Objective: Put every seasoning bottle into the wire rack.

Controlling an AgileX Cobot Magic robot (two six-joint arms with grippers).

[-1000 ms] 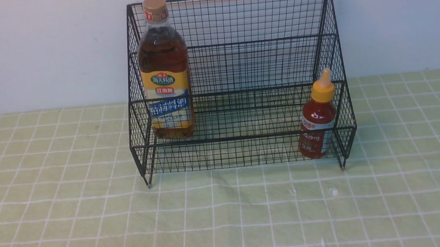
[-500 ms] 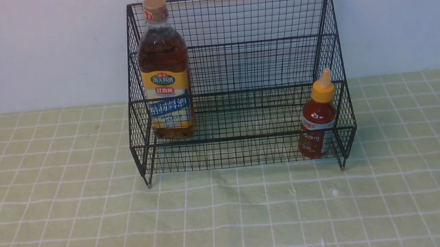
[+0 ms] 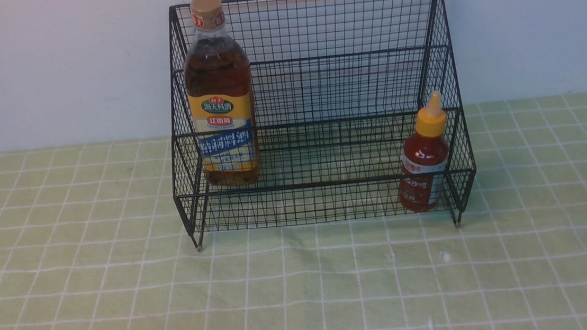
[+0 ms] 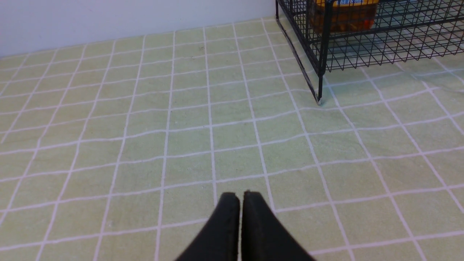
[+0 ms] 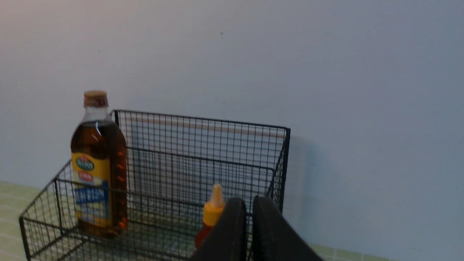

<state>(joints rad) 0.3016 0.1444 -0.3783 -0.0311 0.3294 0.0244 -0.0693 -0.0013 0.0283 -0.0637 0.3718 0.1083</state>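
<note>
Both your left claw (image 4: 240, 197) and right claw (image 5: 248, 203) are pressed together, empty, with the tall bottle (image 3: 219, 94) and small red bottle (image 3: 425, 161) upright in the rack (image 3: 327, 183), so any careless swing could topple them.

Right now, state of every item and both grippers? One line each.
Tall amber bottle: upright, capped, inside the rack at its left end.
Small red bottle: upright, capped, inside the rack at its right end.
Wire rack: standing on its feet on the tablecloth, holding both bottles.
Left gripper: shut, holding nothing, over the tablecloth.
Right gripper: shut, holding nothing.
</note>
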